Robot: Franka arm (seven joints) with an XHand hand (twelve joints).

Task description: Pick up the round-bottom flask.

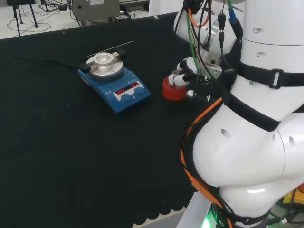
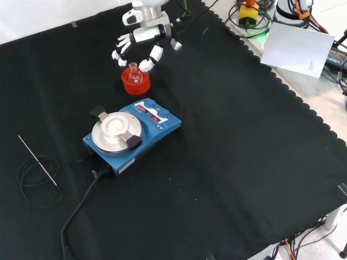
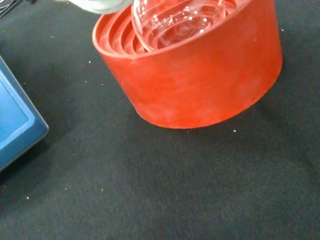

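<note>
A clear round-bottom flask (image 2: pixel 134 75) sits upright in a red ribbed ring stand (image 2: pixel 135 86) on the black cloth. The hand (image 2: pixel 143 36) hangs just above and behind it in the front view. Its fingers (image 2: pixel 121 47) are spread and lightly bent to either side of the flask's neck, and I see no contact. In the head view the hand (image 1: pixel 183 75) is over the red stand (image 1: pixel 173 90), partly hidden by cables and the arm. The wrist view looks closely at the flask's bulb (image 3: pixel 175 20) resting inside the stand (image 3: pixel 200 85), with a blurred white part of the hand (image 3: pixel 100 5) beside it.
A blue magnetic stirrer (image 2: pixel 132 135) with a round silver plate stands close in front of the stand in the front view; its corner (image 3: pixel 15 125) shows in the wrist view. A thin rod and a coiled black cable (image 2: pixel 38 173) lie at the left. Its power cord (image 2: pixel 81 206) trails forward.
</note>
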